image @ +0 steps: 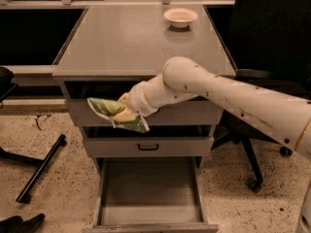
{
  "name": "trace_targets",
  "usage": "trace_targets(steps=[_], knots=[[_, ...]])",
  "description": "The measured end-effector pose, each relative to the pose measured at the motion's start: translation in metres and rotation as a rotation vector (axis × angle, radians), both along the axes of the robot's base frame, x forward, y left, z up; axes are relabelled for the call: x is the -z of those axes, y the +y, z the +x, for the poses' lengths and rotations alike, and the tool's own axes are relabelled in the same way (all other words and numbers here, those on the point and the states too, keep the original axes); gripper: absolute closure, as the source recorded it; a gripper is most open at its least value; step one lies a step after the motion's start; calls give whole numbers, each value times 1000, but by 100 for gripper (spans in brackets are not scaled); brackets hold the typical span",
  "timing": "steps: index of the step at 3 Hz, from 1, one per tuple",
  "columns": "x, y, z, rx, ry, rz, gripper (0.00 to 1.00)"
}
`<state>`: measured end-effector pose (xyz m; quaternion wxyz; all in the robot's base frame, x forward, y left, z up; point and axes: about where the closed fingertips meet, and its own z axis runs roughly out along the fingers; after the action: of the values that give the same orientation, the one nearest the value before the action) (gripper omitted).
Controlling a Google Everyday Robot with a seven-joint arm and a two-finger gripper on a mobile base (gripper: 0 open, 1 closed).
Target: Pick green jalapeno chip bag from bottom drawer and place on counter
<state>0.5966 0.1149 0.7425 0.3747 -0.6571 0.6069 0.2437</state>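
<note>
Hand (pixel 123 112) is pinching the green jalapeno chip bag (pixel 110 110) mid-air, in front of the upper drawer front (pixel 194 114) and below the surface (pixel 141 38) edge. Risks: bag snags that edge if moved in too low; slick foil slips, drops toward bottom drawer (pixel 150 226).

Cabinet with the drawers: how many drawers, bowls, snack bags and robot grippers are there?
Drawers: 3, the bottom drawer pulled out, the middle drawer and top drawer above it.
Bowls: 1, the white bowl on the counter.
Snack bags: 1, the green jalapeno chip bag, held before the top drawer.
Grippers: 1, the gripper clamped on that bag.
Total: 6.
</note>
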Motion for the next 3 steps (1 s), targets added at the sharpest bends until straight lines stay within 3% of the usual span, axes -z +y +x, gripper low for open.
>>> trace_targets(steps=[1, 2, 3], knots=[[-75, 47, -5, -122, -87, -10, 100], [-131, 92, -7, -233, -138, -44, 100], [-146, 112, -12, -278, -148, -35, 100]])
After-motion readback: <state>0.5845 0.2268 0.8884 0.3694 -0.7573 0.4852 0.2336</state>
